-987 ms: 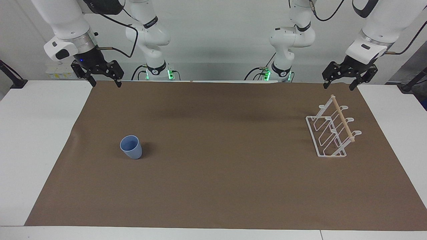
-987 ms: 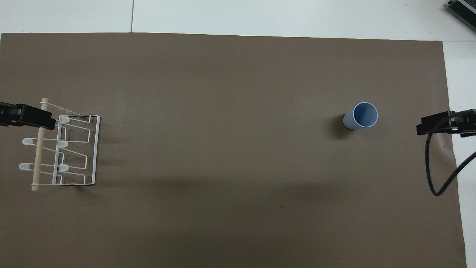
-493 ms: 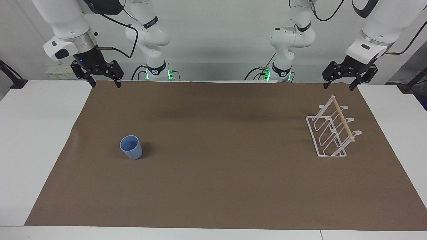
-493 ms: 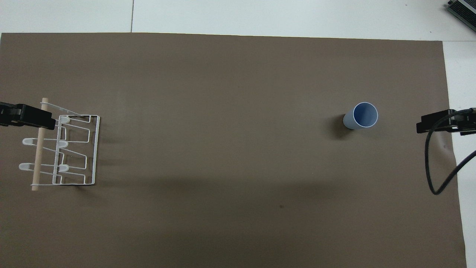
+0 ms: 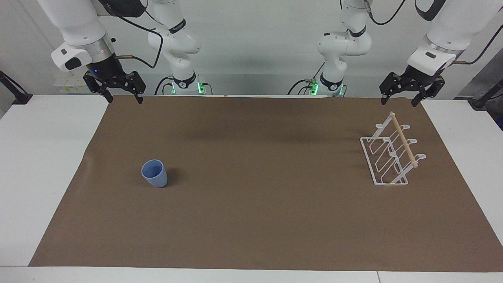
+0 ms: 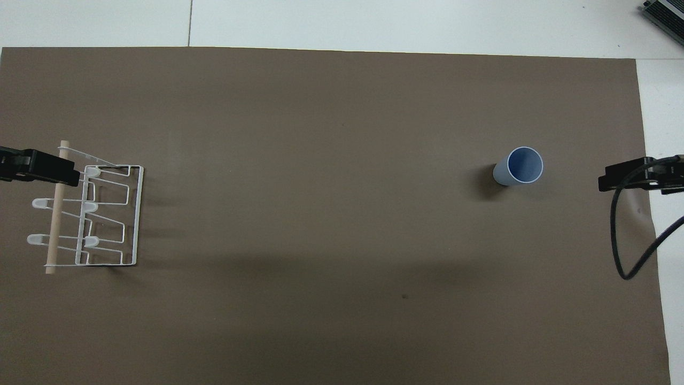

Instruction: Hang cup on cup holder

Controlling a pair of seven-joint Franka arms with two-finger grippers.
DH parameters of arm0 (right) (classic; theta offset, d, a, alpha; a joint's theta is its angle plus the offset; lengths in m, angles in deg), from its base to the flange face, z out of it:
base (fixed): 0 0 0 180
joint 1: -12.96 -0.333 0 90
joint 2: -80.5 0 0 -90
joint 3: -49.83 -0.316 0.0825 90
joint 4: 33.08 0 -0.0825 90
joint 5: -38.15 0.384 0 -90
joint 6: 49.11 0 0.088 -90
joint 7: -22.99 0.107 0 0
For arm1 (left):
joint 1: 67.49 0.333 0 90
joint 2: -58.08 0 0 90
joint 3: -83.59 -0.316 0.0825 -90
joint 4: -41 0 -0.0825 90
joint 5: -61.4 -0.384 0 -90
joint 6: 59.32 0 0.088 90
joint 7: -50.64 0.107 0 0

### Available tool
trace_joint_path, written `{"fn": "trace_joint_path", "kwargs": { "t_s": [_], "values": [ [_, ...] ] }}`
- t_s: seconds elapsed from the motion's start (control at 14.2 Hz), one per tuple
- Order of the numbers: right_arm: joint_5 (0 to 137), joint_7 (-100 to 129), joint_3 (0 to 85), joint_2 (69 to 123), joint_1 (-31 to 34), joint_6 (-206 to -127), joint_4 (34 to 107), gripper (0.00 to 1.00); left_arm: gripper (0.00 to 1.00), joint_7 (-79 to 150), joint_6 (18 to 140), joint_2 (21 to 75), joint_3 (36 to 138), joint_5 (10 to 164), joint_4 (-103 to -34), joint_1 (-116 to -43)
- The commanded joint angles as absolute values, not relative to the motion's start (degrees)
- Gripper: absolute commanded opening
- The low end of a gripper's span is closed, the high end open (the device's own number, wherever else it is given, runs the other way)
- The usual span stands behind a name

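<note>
The matte, tapered light blue cup (image 5: 154, 173) stands upright on the brown mat (image 5: 259, 204) toward the right arm's end, well apart from the white wire cup holder (image 5: 391, 155). Left gripper (image 5: 401, 101) and right gripper (image 5: 123, 98) hang spread, holding nothing.

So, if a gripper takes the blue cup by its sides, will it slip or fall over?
The cup stands upright, mouth up, on the brown mat. It widens toward the rim, so fingers closing on its sloped wall may slide; a grip near the rim probably holds better. It looks thin, empty and small, so likely light. With its narrow base, a sideways push could tip it, and it might then roll.
</note>
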State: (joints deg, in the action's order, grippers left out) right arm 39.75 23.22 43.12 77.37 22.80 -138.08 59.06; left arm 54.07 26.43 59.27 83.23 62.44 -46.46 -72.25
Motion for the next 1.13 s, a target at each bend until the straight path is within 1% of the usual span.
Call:
{"fn": "trace_joint_path", "kwargs": {
  "t_s": [0.0, 0.7, 1.06],
  "values": [
    [41.0, 23.3, 43.0, 76.0, 23.1, -139.2, 60.8, 1.0, 1.0, 54.3, 26.2, 59.8, 83.5, 61.4, -46.8, -71.9],
    [41.0, 23.3, 43.0, 76.0, 23.2, -139.2, 60.8, 1.0, 1.0, 54.2, 25.8, 60.1, 83.5, 61.4, -47.1, -71.9],
    [41.0, 23.4, 43.1, 76.2, 25.0, -139.5, 60.6, 1.0, 1.0, 54.5, 23.8, 60.8, 83.5, 61.4, -47.2, -71.9]
  ]
}}
